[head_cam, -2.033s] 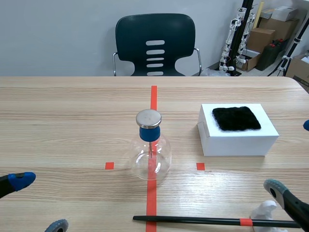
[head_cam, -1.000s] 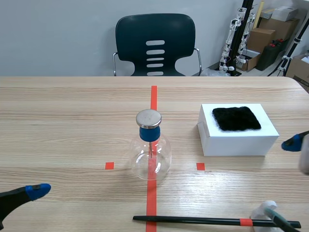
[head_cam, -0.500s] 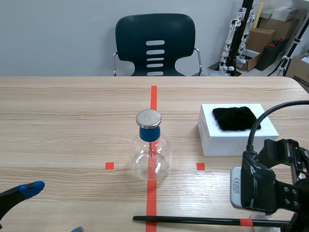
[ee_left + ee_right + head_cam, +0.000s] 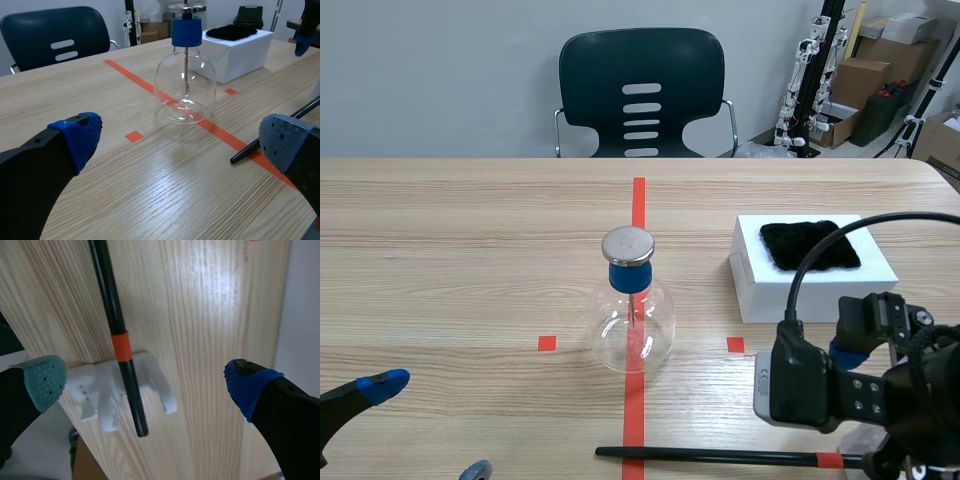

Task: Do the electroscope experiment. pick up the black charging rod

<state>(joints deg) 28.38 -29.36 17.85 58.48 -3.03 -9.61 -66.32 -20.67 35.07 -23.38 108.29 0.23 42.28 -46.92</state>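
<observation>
Right pincer [image 4: 147, 382] of mine hangs wide open, empty, above the black charging rod [image 4: 112, 305], not yet grasped.

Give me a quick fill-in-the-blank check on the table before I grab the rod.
The right gripper over the black charging rod has its fingers ____. The rod's end lies across a ____ holder. The white box carries a ____ cloth. The flask has a ____ stopper.
Missing words: open; white; black; blue.
</observation>
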